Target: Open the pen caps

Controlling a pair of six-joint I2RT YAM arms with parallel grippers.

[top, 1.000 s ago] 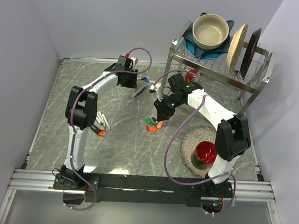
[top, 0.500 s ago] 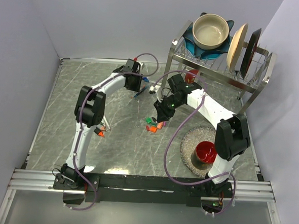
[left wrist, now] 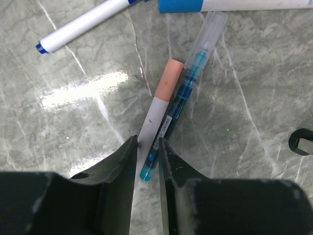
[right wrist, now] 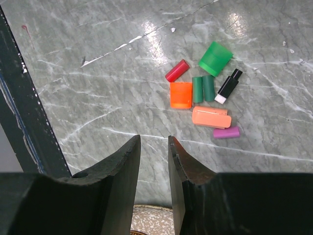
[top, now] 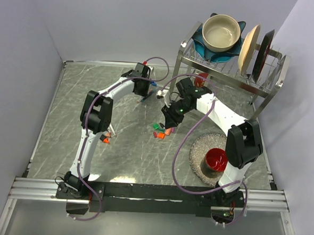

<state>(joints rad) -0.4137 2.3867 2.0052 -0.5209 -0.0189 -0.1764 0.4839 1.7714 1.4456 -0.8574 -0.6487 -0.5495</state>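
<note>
A white pen [left wrist: 155, 113] with a peach pen cap [left wrist: 168, 81] lies beside a blue see-through pen [left wrist: 188, 81] with a clear cap [left wrist: 208, 34]. My left gripper [left wrist: 147, 152] is down at their tail ends, its jaws close on either side and seemingly touching both; from above it is the left gripper [top: 146, 90]. Several loose pen caps lie in a heap [top: 163, 131]: red [right wrist: 177, 70], green [right wrist: 215, 58], orange [right wrist: 181, 94], salmon [right wrist: 211, 117], purple [right wrist: 226, 132]. My right gripper [right wrist: 154, 147] hovers just short of them, open and holding nothing.
A dish rack [top: 229, 63] with a bowl and plates stands at the back right. A red cup [top: 217, 159] sits on a speckled mat [top: 198, 144]. More pens lie close by [left wrist: 80, 24], and loose markers [top: 107, 136] lie by the left arm.
My left arm has reached farther right and down over the two pens, and its jaws have narrowed around them. The right arm has not moved.
</note>
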